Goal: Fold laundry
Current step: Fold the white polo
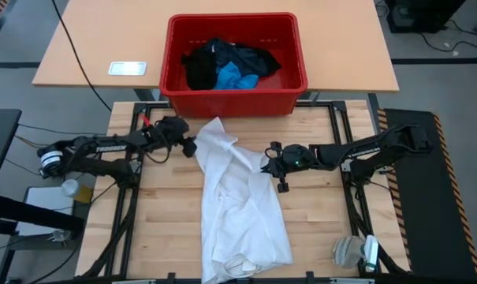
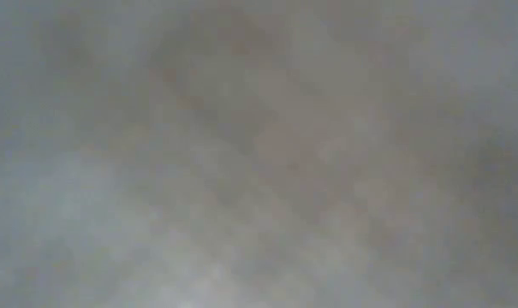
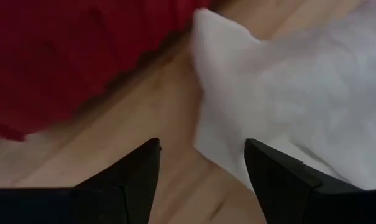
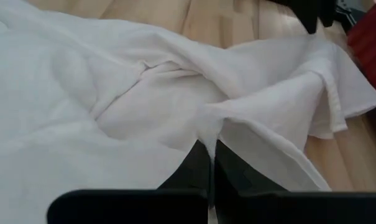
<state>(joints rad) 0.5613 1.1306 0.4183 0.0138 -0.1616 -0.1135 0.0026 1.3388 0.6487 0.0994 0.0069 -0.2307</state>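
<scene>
White shirt [image 1: 238, 201]: spread on the table, long axis running far to near, just near of the red crate [image 1: 289, 79].
Right gripper [image 1: 266, 165]: closed, a fold of the shirt's right edge pinched.
Left gripper [image 1: 192, 147]: jaws apart, nothing held; shirt's far-left corner lies just right of it.
Nearer arm: the left, for that corner.

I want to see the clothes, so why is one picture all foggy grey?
The low view is all blur, nothing readable. The high view is sharp: white shirt, red crate. The left wrist view is soft; the right wrist view shows the right claw pinching shirt fabric clearly.
</scene>
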